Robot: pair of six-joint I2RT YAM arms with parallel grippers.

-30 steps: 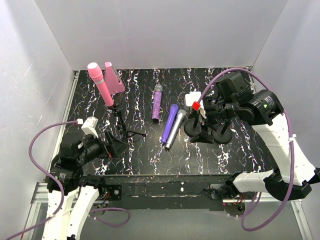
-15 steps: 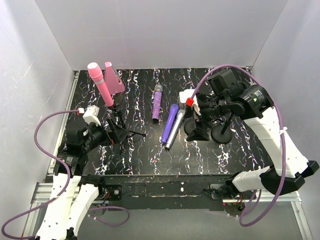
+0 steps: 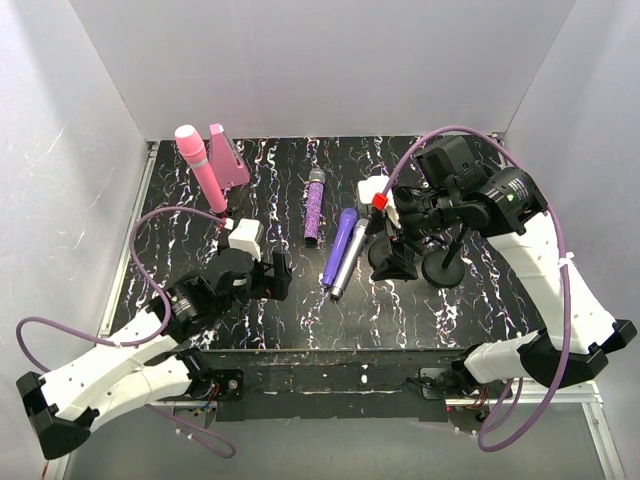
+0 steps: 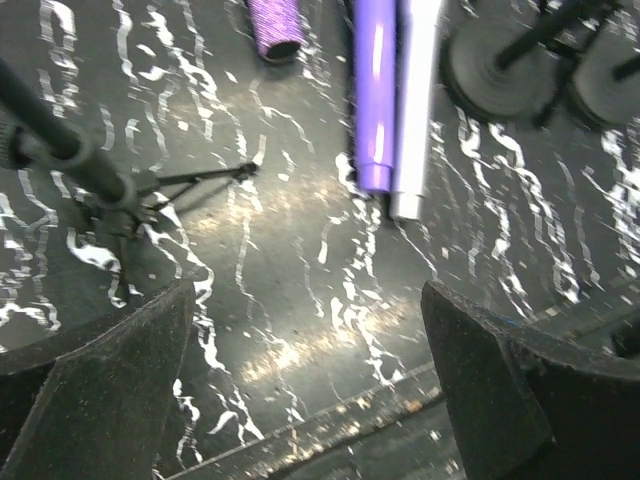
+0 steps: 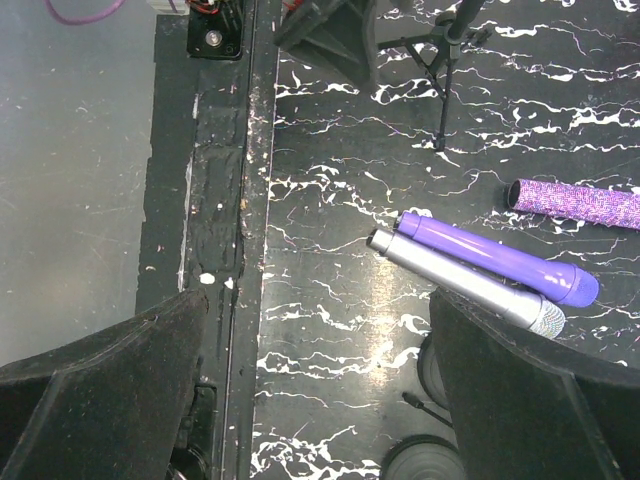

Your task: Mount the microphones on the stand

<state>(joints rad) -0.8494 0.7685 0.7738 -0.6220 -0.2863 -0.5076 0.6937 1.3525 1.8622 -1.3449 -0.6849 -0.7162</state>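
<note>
A pink microphone (image 3: 200, 165) sits tilted in the clip of a small tripod stand (image 3: 238, 232) at the back left. Three microphones lie flat mid-table: a glittery purple one (image 3: 315, 205), a plain purple one (image 3: 340, 244) and a silver-grey one (image 3: 352, 258) touching it. Two round-base stands (image 3: 442, 268) stand to their right. My left gripper (image 3: 279, 276) hovers open near the tripod's feet, with the purple (image 4: 375, 100) and silver (image 4: 415, 110) microphones ahead of it. Open and empty, my right gripper (image 3: 392, 240) hangs over the round bases, beside the silver microphone (image 5: 460, 280).
A pink wedge-shaped block (image 3: 228, 155) stands behind the pink microphone. White walls close in the black marbled table (image 3: 300, 320) on three sides. The tripod's thin legs (image 4: 190, 180) spread close to my left fingers. A metal rail (image 5: 215, 250) runs along the near edge.
My left arm has swung a little rightward, beside the tripod. The right arm shifted slightly left, then held still. Both grippers stayed open.
</note>
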